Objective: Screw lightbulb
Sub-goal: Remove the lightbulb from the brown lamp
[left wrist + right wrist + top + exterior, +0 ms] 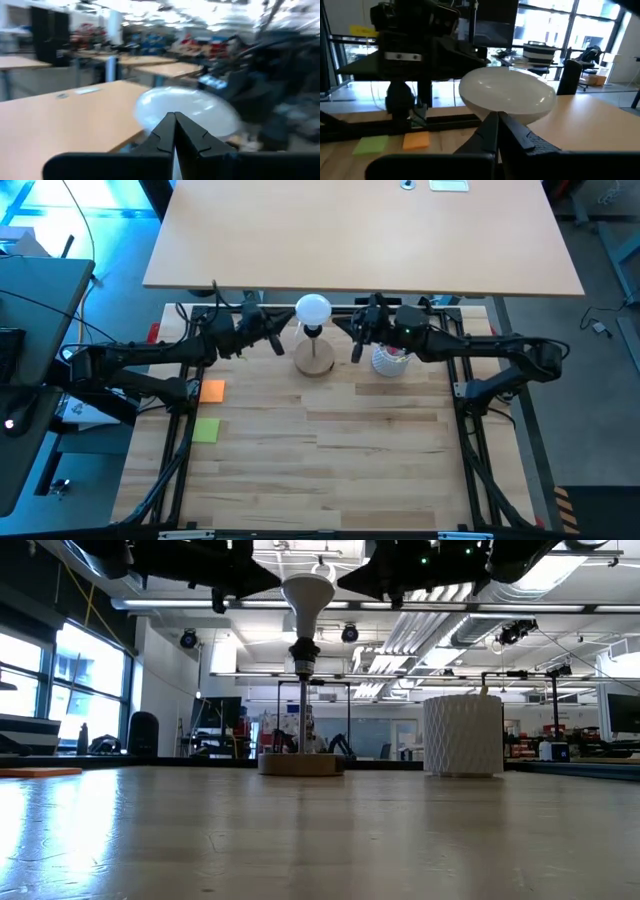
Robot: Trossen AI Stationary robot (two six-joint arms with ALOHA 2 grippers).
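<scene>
The white lightbulb (313, 309) stands neck down in the black socket (303, 652) on top of a thin stem. The stem rises from a round wooden disc (300, 764) at the far middle of the table. My left gripper (278, 345) is shut and level at the globe's left side. My right gripper (355, 350) is shut and level at its right side. In the low view both sets of tips reach in to the globe (308, 592) from either side. Each wrist view shows the globe (187, 111) (507, 95) right ahead of the shut tips. My left gripper's shut fingertips (172, 120) point level at the globe's left side; I cannot tell whether they touch it. My right gripper's shut fingertips (495, 119) point level at the globe's right side; I cannot tell whether they touch it either.
A white latticed cup (390, 362) stands just right of the wooden disc, under my right arm. An orange note (212, 390) and a green note (206, 430) lie at the left. A second tabletop (360, 240) lies beyond the far edge.
</scene>
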